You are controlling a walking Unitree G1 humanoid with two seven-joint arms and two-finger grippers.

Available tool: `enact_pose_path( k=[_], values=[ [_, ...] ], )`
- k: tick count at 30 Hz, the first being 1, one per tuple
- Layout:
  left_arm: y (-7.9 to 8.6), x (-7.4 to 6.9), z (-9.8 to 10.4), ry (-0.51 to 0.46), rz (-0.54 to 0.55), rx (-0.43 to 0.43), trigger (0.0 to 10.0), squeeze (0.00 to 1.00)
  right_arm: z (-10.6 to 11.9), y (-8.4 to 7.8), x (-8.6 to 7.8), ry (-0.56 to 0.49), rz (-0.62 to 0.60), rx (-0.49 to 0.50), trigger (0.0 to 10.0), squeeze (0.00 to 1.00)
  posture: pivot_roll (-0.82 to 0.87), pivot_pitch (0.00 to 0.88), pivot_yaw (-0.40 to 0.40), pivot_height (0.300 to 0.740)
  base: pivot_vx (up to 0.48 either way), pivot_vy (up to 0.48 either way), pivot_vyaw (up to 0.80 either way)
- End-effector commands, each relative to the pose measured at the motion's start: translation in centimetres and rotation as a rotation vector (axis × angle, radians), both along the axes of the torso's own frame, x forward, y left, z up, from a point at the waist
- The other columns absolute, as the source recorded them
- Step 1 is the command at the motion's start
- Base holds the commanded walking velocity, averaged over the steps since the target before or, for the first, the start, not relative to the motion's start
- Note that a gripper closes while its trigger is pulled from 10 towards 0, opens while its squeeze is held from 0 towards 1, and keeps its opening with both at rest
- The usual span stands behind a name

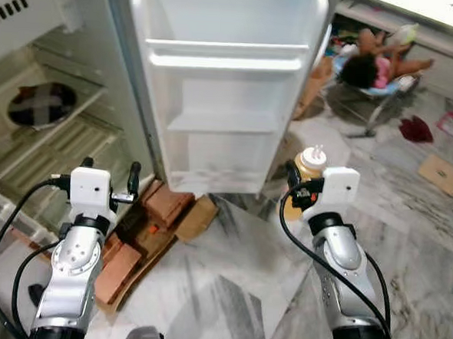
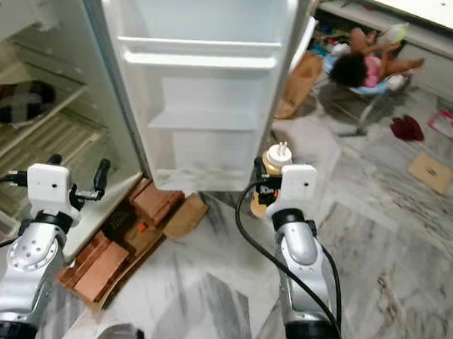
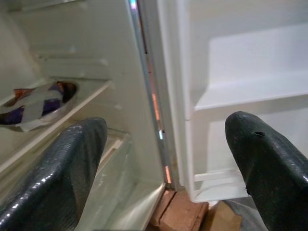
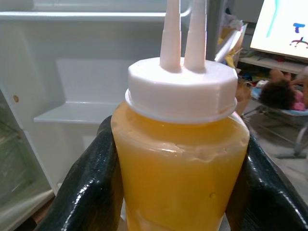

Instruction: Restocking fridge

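Note:
My right gripper (image 1: 290, 190) is shut on a yellow sauce bottle (image 1: 309, 165) with a white twin-nozzle cap (image 4: 183, 86), held upright just in front of the open fridge door (image 1: 224, 85). The black fingers (image 4: 94, 178) press against both sides of the bottle. The door's white shelves (image 1: 227, 62) hold nothing. My left gripper (image 1: 111, 172) is open and raised before the fridge interior (image 1: 52, 128), nothing between its fingers (image 3: 62, 168). A foil-covered dish (image 1: 42, 104) rests on an inner shelf.
Red bricks and cardboard (image 1: 150, 226) lie on the marble floor under the fridge's edge. A small person (image 1: 375, 63) sits in a bouncer at the back right. A cardboard piece (image 1: 441, 175) and a red cloth (image 1: 416, 129) lie on the floor.

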State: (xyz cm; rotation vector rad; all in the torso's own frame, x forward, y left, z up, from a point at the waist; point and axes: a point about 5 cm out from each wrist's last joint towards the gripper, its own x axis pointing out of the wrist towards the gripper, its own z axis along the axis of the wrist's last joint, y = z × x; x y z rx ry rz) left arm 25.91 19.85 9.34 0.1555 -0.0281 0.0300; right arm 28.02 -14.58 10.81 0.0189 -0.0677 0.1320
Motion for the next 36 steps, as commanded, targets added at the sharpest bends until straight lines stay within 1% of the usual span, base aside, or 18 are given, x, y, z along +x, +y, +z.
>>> enact_pose_path(
  k=[1,17,19,21,28,32,36],
  values=[
    [0.2,-0.1,0.1,0.0,-0.003,-0.002,10.0,0.0,0.4,0.4,-0.2,-0.022,0.01,0.002,10.0,0.0,0.0,0.101,-0.046,0.74,0.311,0.368,0.0],
    [0.2,0.1,0.0,0.004,-0.002,0.0,10.0,0.0,0.3,0.5,-0.1,-0.018,0.019,-0.006,10.0,0.0,0.0,0.101,-0.046,0.74,0.288,0.37,0.0],
    [0.1,0.1,0.0,0.005,-0.003,0.001,10.0,0.0,0.3,0.5,-0.1,-0.018,0.02,-0.008,10.0,0.0,0.0,0.101,-0.046,0.74,0.0,0.0,0.0],
    [-0.4,0.0,0.1,-0.005,-0.022,-0.007,10.0,0.0,0.2,0.5,-0.1,-0.017,0.023,-0.011,10.0,0.0,0.0,0.1,-0.045,0.74,0.0,0.0,0.0],
    [-0.5,0.0,0.1,-0.004,-0.026,0.008,10.0,0.0,0.1,0.8,-0.2,-0.014,0.025,-0.01,10.0,0.0,0.01,0.098,-0.047,0.74,0.0,0.0,0.0],
    [-0.5,0.1,0.1,-0.007,-0.037,0.008,10.0,0.0,0.2,0.9,-0.2,-0.021,0.037,-0.032,10.0,0.0,0.01,0.098,-0.047,0.74,0.0,-0.131,0.0],
    [-0.8,0.0,0.1,-0.005,-0.054,0.012,10.0,0.0,0.2,0.9,-0.1,-0.02,0.035,-0.029,10.0,0.0,0.01,0.097,-0.046,0.74,0.0,-0.308,0.64]
  ],
)
